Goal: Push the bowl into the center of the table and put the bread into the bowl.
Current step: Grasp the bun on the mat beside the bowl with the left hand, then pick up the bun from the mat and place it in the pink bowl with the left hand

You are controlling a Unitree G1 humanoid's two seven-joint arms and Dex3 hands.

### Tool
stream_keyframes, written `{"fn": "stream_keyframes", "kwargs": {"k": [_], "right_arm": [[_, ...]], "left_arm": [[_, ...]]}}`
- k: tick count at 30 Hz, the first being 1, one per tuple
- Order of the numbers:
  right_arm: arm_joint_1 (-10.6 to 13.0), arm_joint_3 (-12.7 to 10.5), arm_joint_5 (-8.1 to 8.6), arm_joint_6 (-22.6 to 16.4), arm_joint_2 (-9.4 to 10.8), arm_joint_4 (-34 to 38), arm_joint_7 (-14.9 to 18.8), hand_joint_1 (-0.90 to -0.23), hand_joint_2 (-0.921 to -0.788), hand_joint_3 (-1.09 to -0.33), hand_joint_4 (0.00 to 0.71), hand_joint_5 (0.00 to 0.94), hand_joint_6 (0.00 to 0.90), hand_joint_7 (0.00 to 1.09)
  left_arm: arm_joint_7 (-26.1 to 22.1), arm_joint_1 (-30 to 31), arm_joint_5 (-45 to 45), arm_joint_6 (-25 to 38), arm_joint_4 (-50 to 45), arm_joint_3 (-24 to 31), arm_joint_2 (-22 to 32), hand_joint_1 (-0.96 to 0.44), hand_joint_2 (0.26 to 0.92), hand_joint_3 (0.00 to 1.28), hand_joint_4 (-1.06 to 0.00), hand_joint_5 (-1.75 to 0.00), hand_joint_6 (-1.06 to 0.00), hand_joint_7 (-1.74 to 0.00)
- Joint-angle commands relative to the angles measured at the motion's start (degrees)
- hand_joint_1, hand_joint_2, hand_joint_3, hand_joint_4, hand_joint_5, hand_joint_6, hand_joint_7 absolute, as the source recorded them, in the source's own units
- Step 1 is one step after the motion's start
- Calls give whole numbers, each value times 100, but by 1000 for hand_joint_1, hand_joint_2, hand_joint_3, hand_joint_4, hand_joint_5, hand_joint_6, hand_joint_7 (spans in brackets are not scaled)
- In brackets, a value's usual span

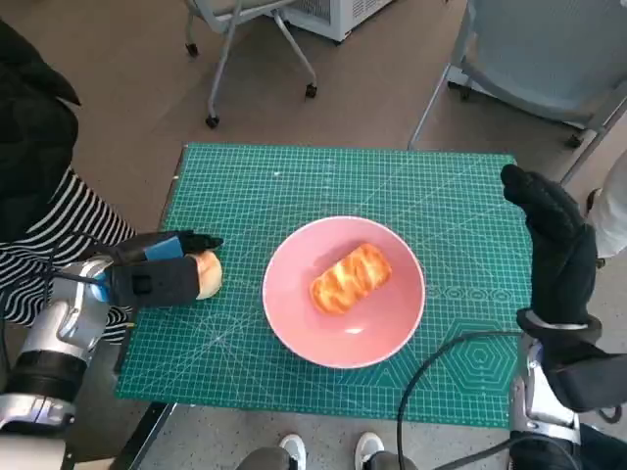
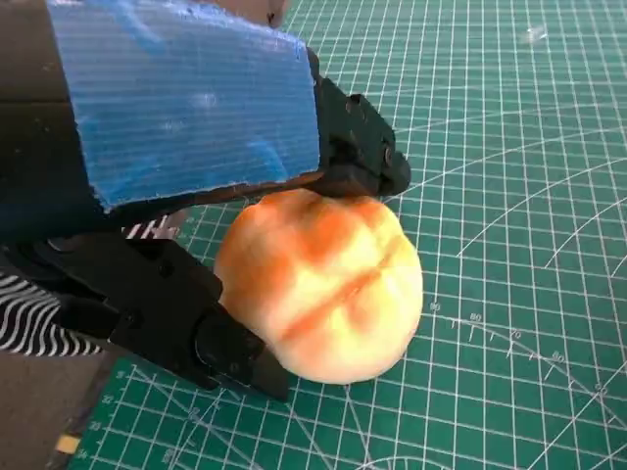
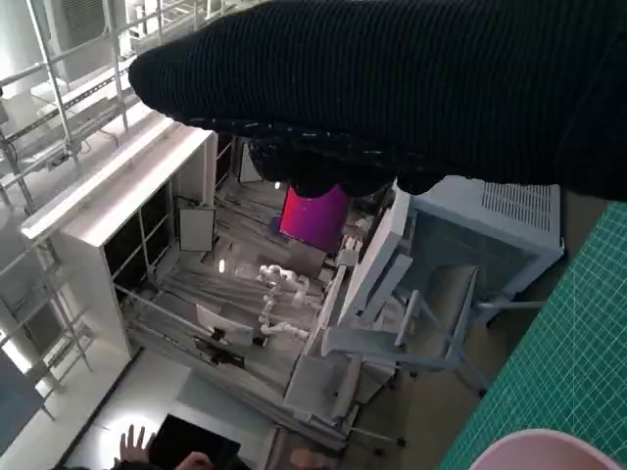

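Forearms rise from the near edge of the table, one at each side. The left hand (image 1: 157,274) lies low over the mat (image 1: 294,186) near the table's left edge, blue-taped back up, its black fingers (image 2: 362,157) closed round a round bun (image 2: 323,284) that rests on the mat; the left wrist view shows one finger over the bun's top and the thumb (image 2: 167,313) against its side, so the hand grips it. The right hand (image 1: 558,240) stands raised at the table's right edge, glove upright and pointing away from the robot, touching nothing; whether its fingers are spread or curled I cannot tell, since the right wrist view shows only the glove as a dark band (image 3: 411,88). One pink bowl (image 1: 294,313) sits about the middle of the table, between the two hands and apart from both. Breads number two: the bun in the left hand, just left of the bowl, and one long glazed roll (image 1: 351,277) lying inside the bowl. The head view hides most of the bun behind the hand, while the left wrist view shows its browned, creased top. The right wrist view catches only the bowl's rim (image 3: 549,448) and a strip of mat, plus shelving and a chair (image 3: 392,333) beyond. Farther off, the head view shows chairs (image 1: 245,39) on the floor past the far edge.
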Motion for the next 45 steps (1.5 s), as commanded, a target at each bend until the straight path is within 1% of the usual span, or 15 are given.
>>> {"fn": "stream_keyframes", "kwargs": {"k": [1,2,4,7,12,17,18,20,23,25,27,29,31,39,45], "right_arm": [[183,5,-2,128,-4,-45,-8,-705,-921,-790,150,0,82,432],[191,7,6,142,-3,-66,-6,-704,-921,-790,150,0,82,432],[199,8,15,160,-1,-89,-4,-703,-921,-790,150,0,82,432],[211,1,46,190,-9,-119,11,-703,-921,-790,150,0,82,432],[209,-8,104,229,-23,-133,42,-703,-921,-790,150,0,82,433],[188,-16,111,252,-37,-120,37,-706,-921,-789,150,0,81,433],[181,-16,114,254,-39,-113,38,-708,-921,-789,150,0,81,433],[167,-14,126,256,-44,-94,46,-709,-921,-789,150,0,81,434],[148,-4,149,262,-48,-74,61,-710,-921,-788,150,0,81,434],[133,7,152,259,-49,-55,64,-710,-921,-788,150,0,81,434],[118,14,154,256,-49,-36,68,-706,-921,-788,151,0,81,435],[104,23,148,262,-45,-29,65,-704,-921,-788,151,0,81,435],[93,30,142,264,-43,-21,63,-702,-921,-789,151,0,81,435],[143,69,117,287,-20,-113,58,-695,-921,-791,151,0,81,437],[216,63,166,318,-42,-211,94,-694,-921,-792,151,0,79,437]], "left_arm": [[619,167,-11,-466,48,96,-38,32,868,51,-544,-555,-483,-598],[737,211,-53,-610,-45,160,-2,22,886,63,-623,-764,-503,-812],[816,251,-117,-769,-212,241,63,13,895,61,-710,-938,-558,-950],[827,318,-237,-896,-547,392,145,7,897,43,-786,-1048,-640,-1000],[628,531,-638,-784,-1728,858,262,5,897,28,-819,-1063,-685,-1035],[624,700,-901,-576,-2908,1294,192,4,891,12,-858,-993,-715,-1050],[645,708,-958,-549,-3108,1366,142,4,902,17,-832,-1014,-683,-1092],[662,688,-1090,-503,-3447,1477,40,4,891,14,-861,-980,-707,-1071],[664,583,-1364,-532,-3838,1578,-148,5,874,7,-903,-967,-765,-973],[706,512,-1512,-636,-4013,1547,-340,5,867,5,-916,-969,-788,-931],[733,461,-1613,-713,-4128,1511,-488,7,854,5,-936,-989,-839,-829],[758,380,-1628,-814,-4177,1397,-661,7,849,5,-945,-989,-855,-799],[766,319,-1614,-881,-4187,1320,-782,6,845,6,-961,-961,-855,-810],[510,154,-1476,-437,-4529,752,-1348,4,856,13,-939,-903,-789,-973],[381,-7,-1157,-697,-3858,229,-1587,3,877,15,-890,-942,-739,-1045]]}}
